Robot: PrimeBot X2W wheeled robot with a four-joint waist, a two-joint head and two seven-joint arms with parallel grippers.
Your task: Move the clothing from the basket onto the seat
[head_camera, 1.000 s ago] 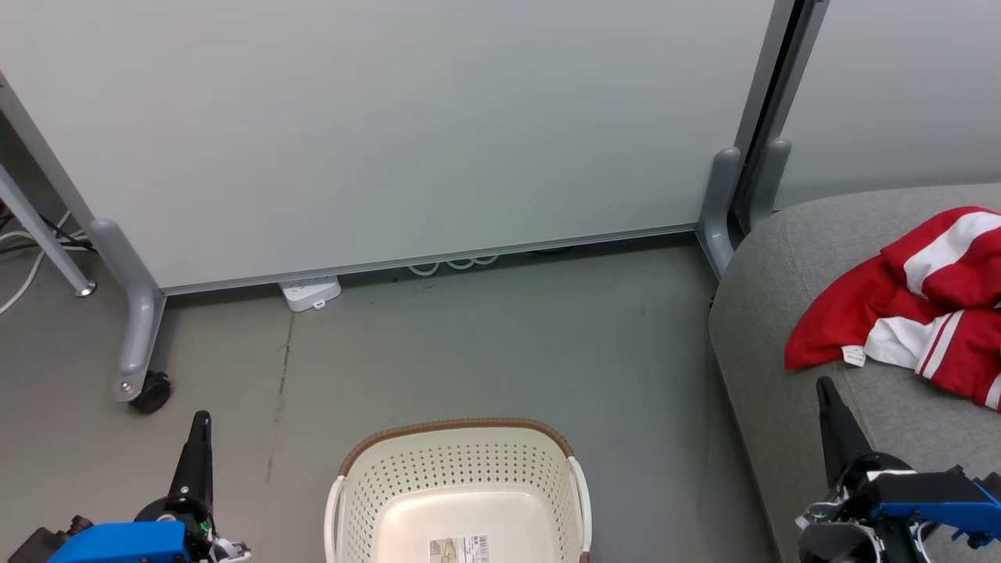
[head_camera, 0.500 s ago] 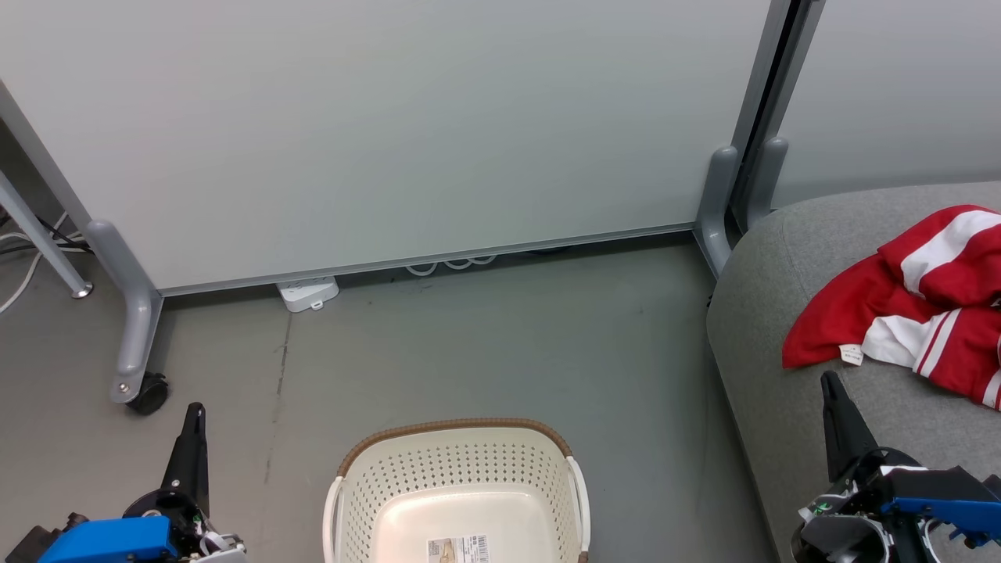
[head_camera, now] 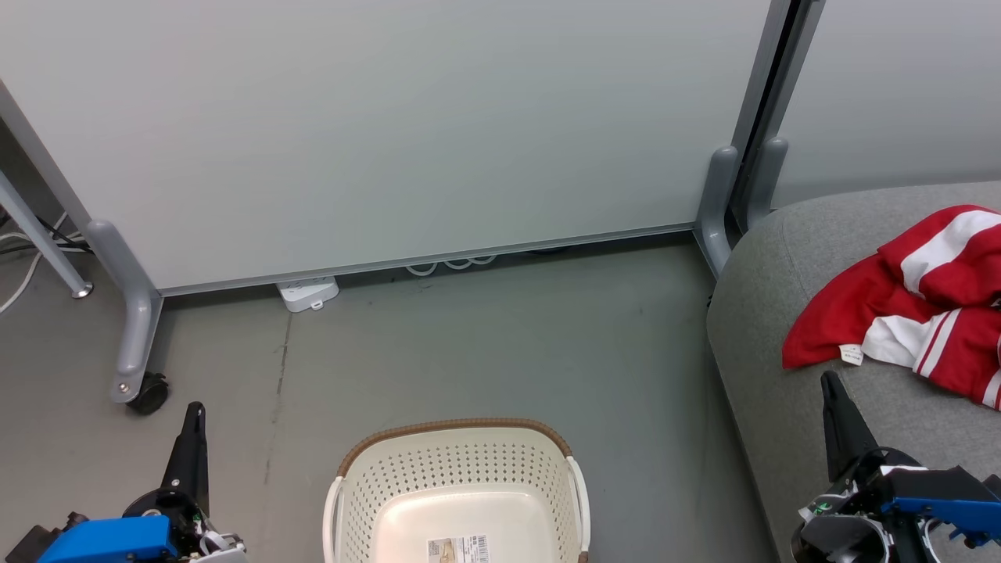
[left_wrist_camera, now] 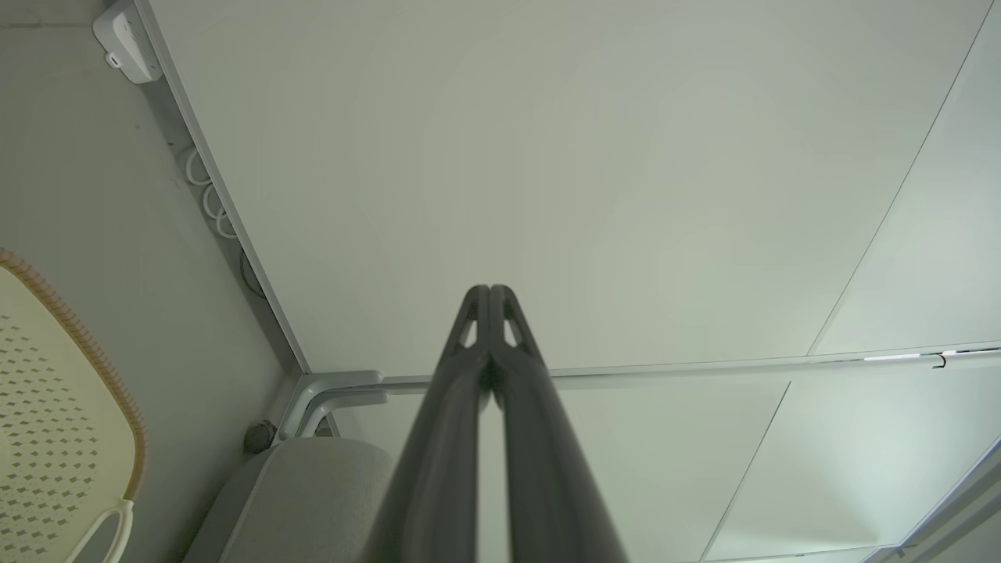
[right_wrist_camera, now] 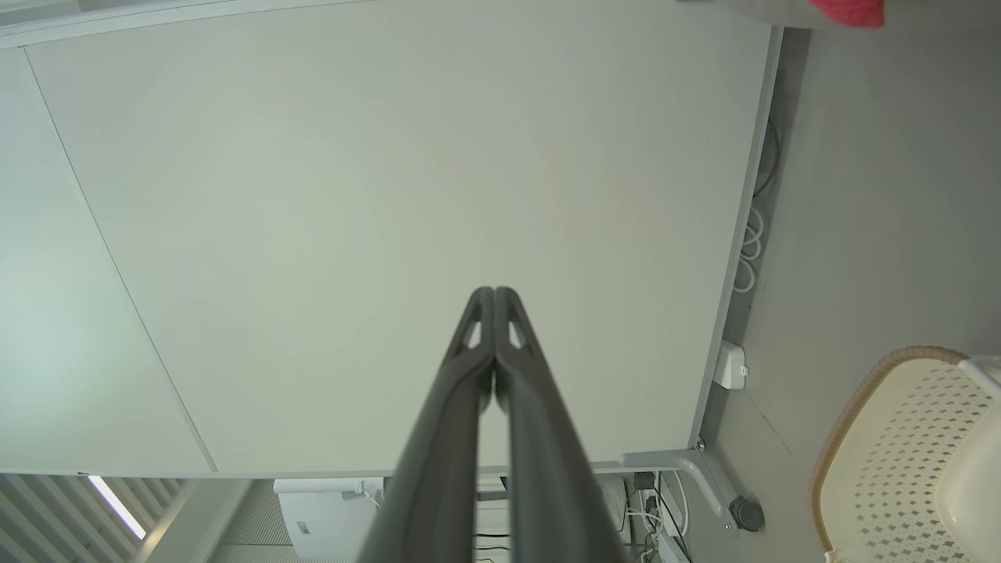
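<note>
Clothing [head_camera: 844, 320], red with white panels, lies bunched on the seat [head_camera: 774, 407] near its left edge, white tag [head_camera: 852, 354] showing. Basket [head_camera: 457, 461] sits on the floor [head_camera: 485, 344] just left of the seat; we see a barcode label [head_camera: 460, 549] on its bottom. Left arm's fingers [left_wrist_camera: 450, 438] are pressed together tip to tip. Right arm's fingers [right_wrist_camera: 450, 438] are the same, near the seat's left edge and apart from the clothing.

**Background: partitions and floor clutter**

Grey floor [head_camera: 485, 352] carries two pale partitions: large panel [head_camera: 407, 133] along its far edge, second panel [head_camera: 899, 86] at the far right corner. Grey foot [head_camera: 139, 313] with black caster [head_camera: 148, 393] near the left edge. White power strip [head_camera: 310, 293] and white cable loops [head_camera: 453, 266] lie under the large panel's bottom edge. Thin metal leg [head_camera: 43, 242] and loose cables [head_camera: 19, 266] at far left.
</note>
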